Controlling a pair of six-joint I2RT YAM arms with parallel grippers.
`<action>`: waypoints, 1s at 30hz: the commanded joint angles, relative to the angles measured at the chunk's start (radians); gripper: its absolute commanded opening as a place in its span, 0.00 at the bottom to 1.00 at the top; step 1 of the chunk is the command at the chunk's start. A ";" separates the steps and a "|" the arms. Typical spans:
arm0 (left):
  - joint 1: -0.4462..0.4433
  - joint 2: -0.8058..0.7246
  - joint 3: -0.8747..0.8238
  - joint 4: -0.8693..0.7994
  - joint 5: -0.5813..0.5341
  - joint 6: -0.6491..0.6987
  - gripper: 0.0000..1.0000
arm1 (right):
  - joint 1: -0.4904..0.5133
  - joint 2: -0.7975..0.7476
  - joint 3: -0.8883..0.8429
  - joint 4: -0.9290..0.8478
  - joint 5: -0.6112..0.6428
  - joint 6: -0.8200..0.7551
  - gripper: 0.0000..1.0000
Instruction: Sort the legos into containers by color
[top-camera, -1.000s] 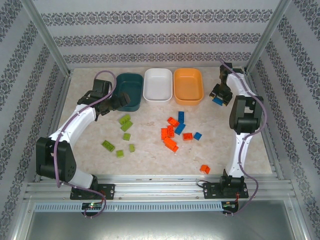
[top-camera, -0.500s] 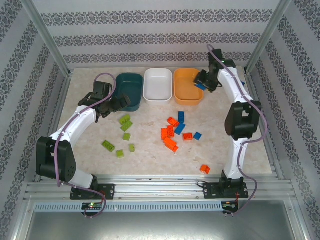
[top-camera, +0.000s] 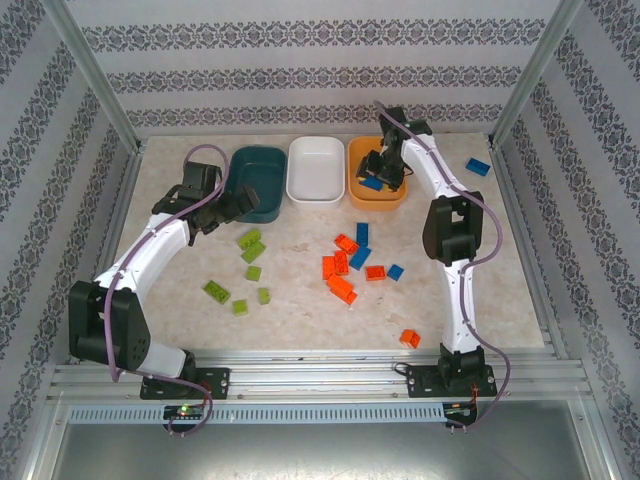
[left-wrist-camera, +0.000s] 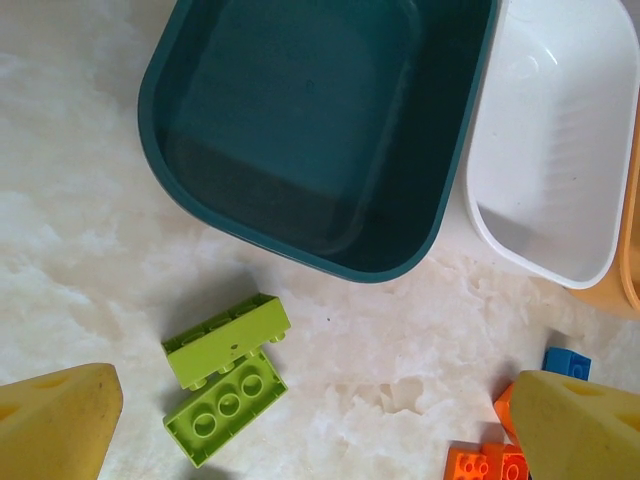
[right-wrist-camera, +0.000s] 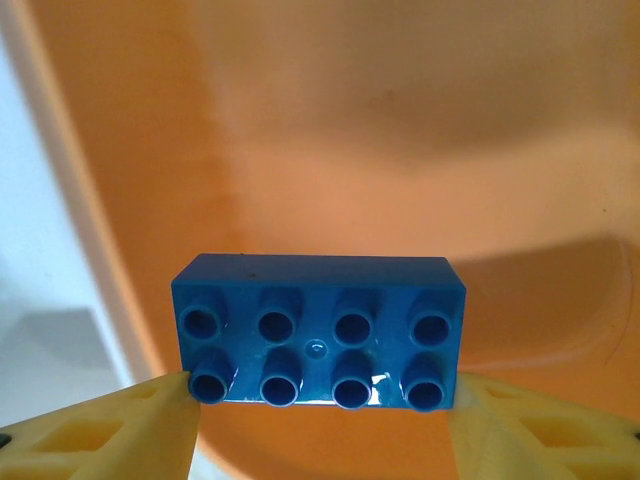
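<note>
1. My right gripper pinches the blue eight-stud plastic brick by its short ends, right over the shallow orange plastic bin.
2. My left gripper gapes wide and empty above two lime green bricks just beside the dark teal bin.
3. Risk: the fingertips catch only the brick's lower corners, so it may twist out. Dropped here, blue lands in the orange bin and fits the sort.
4. I can read no brand or lettering on studs or bins.

Bright, even overhead light leaves only soft shadows on the pale table, small glints sit on the sharply focused blue brick, and the orange bin behind it blurs.
</note>
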 joint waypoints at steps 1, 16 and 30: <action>0.007 -0.028 0.010 -0.044 -0.029 0.006 1.00 | -0.003 0.009 0.043 -0.035 -0.004 -0.028 0.68; 0.008 -0.016 0.032 -0.043 -0.021 -0.017 1.00 | -0.010 -0.137 0.022 -0.008 -0.019 0.002 0.75; 0.007 -0.060 -0.032 -0.014 -0.006 -0.025 1.00 | -0.199 -0.312 -0.102 0.047 0.169 -0.015 0.77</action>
